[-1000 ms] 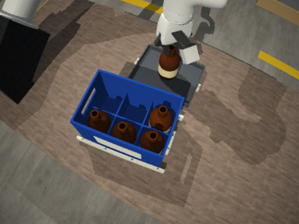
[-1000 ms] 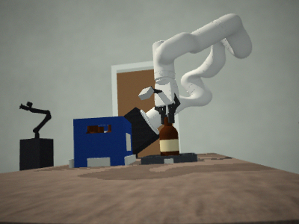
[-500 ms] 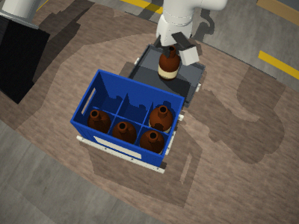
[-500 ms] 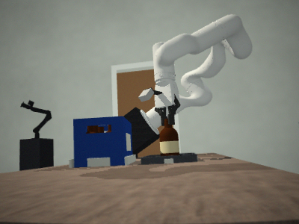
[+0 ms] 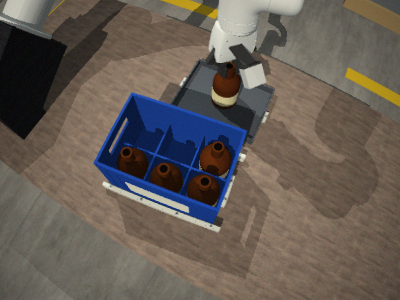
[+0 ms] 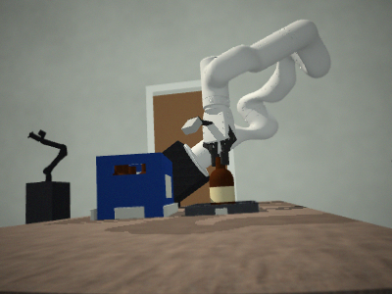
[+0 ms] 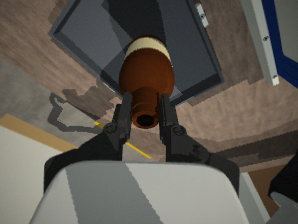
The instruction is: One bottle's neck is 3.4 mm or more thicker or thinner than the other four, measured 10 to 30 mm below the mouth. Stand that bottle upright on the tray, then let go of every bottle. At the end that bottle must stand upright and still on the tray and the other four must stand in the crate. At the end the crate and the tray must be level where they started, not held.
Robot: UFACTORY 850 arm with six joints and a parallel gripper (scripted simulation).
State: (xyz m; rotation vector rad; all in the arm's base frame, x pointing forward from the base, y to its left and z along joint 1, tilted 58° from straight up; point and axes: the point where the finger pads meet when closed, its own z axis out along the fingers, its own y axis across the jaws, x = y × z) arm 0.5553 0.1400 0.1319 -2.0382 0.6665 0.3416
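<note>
The crate [image 5: 172,115] [image 6: 134,191] [image 7: 286,65] is the biggest of the task's things, upright on the table [image 5: 315,225] [image 6: 196,255] [image 7: 230,110], with four bottles standing in its cells and two cells without one. The tray [image 5: 200,85] [image 6: 196,210] [image 7: 197,60] lies level just beside it. On the tray a fifth bottle [image 5: 226,90] [image 6: 222,183] [image 7: 146,75] stands upright, or very nearly so, its label low on the body and its base apparently down on the tray floor.

The gripper [image 5: 227,67] [image 6: 219,159] [image 7: 146,103] is about a third open, closed on that bottle's neck, one finger on each side. The bottle hangs straight out beyond the fingertips, its mouth back between the fingers, its body and base on the far side of them.

What could go wrong: if the base is a touch above the tray (too fine to tell here), letting go would drop it and might rock it over. Fingers parting unevenly, or lifting before they are free, could drag the neck and tip it. The costlier slip would be the wrong bottle; these views do not settle whose neck differs.
</note>
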